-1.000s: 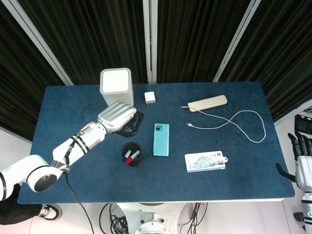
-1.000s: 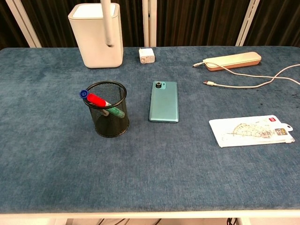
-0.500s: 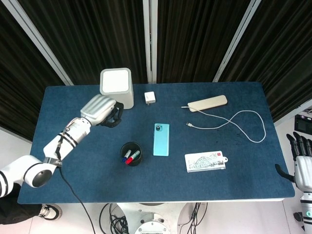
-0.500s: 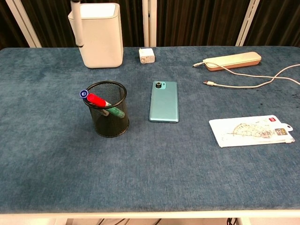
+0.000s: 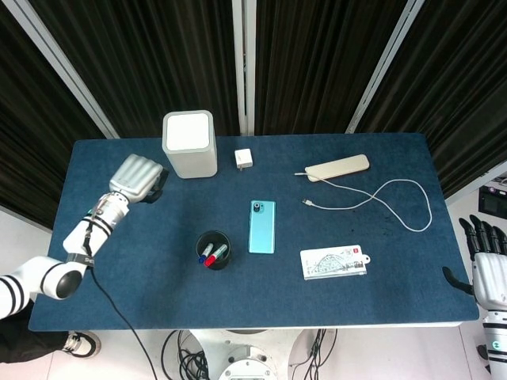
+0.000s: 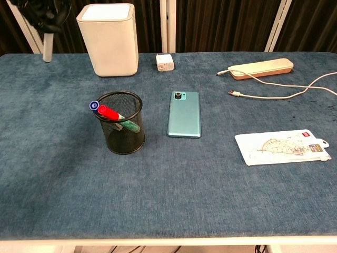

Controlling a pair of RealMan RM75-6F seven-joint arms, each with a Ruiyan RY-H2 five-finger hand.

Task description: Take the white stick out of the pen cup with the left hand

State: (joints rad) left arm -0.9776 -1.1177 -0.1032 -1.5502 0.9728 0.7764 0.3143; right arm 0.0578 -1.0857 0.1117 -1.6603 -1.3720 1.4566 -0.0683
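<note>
The black mesh pen cup (image 5: 214, 249) (image 6: 122, 129) stands left of the table's middle, with red, blue and green pens leaning in it. My left hand (image 5: 136, 178) (image 6: 39, 10) hovers over the table's far left, well away from the cup and left of the white box. It grips the white stick (image 6: 47, 48), which hangs down upright from the fingers in the chest view. In the head view the hand hides the stick. My right hand (image 5: 485, 265) waits off the table's right edge, fingers apart and holding nothing.
A white box (image 5: 189, 142) (image 6: 108, 39) stands at the back left, with a small white charger (image 5: 243, 158) beside it. A teal phone (image 5: 262, 226) lies right of the cup. A beige power bank (image 5: 337, 167), its cable (image 5: 412, 207) and a flat package (image 5: 333, 262) occupy the right half.
My left hand has swung left and back with the white stick, from just behind the cup to the far left past the white box. The right hand has barely moved.
</note>
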